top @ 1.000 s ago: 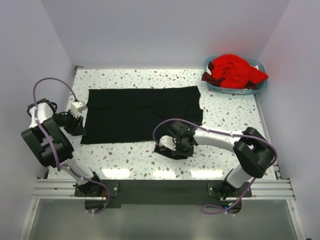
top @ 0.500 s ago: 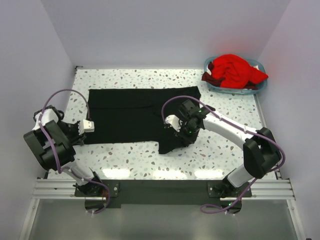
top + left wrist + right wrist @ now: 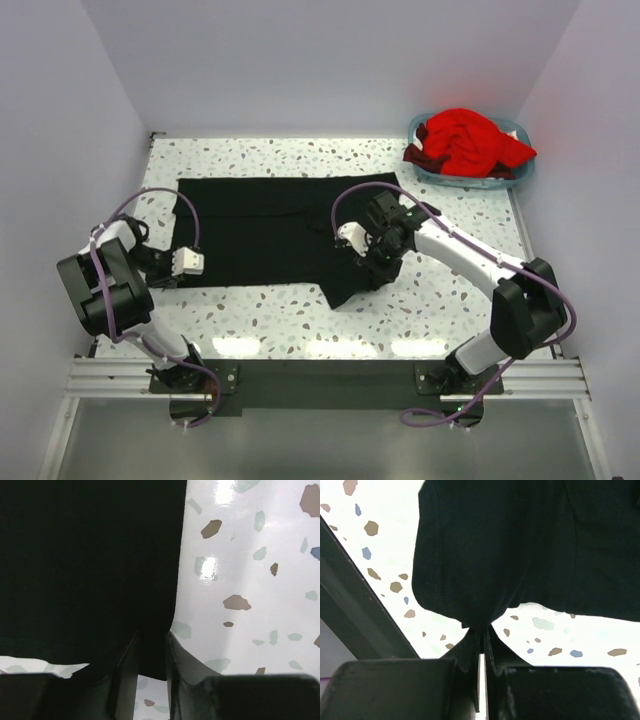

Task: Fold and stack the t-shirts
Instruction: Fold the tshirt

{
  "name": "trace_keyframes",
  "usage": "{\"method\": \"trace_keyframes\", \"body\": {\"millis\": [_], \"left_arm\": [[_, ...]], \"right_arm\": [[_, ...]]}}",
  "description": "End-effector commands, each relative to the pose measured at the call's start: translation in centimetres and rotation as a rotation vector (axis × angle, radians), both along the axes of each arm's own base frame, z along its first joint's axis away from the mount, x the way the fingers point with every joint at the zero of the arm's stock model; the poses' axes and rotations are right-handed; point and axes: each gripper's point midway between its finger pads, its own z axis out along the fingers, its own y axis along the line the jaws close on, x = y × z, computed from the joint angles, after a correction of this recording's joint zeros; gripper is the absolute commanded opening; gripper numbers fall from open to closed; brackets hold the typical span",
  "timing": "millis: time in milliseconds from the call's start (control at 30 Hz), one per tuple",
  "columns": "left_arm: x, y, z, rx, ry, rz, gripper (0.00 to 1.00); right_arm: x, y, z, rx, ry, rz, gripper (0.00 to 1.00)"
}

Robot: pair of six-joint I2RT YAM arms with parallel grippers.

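Note:
The black t-shirt lies spread flat across the table's middle. My right gripper is shut on its near right corner and holds that part off the table, so a flap hangs from it. In the right wrist view the cloth bunches into the shut jaws of the right gripper. My left gripper sits low at the shirt's near left corner. In the left wrist view the left gripper is open, and the black hem lies in the gap between the fingers. The red t-shirt is heaped in the basket.
The light blue basket stands at the table's back right corner. White walls close in the table on the left, back and right. Speckled tabletop shows in front of the black shirt.
The right gripper has lifted the shirt's near right corner and carried it back toward the middle. The left gripper has moved right to the near left corner, and its jaws have narrowed.

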Motion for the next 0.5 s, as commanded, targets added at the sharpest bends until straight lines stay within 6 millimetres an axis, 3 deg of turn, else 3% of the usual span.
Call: {"method": "trace_keyframes", "body": {"millis": [0,133,333,467], "left_arm": [[-0.3,0.2,-1.1,0.044,0.005,-0.053,0.3],[-1.7,-0.2,-1.5,0.057,0.012,-0.093,0.15],[-2.7,-0.9,0.2,0.028,-0.004,-0.099,0.0],[-3.6,-1.2,1.2,0.014,-0.004,-0.108,0.0]], "right_arm": [[0.3,0.8,2.5,0.063,-0.032,0.005,0.0],[0.0,0.9,3.2,0.084,-0.032,-0.001,0.0],[-2.0,0.1,4.2,0.113,-0.028,-0.017,0.0],[-3.2,-0.8,4.5,0.109,-0.024,-0.019,0.0]]}}
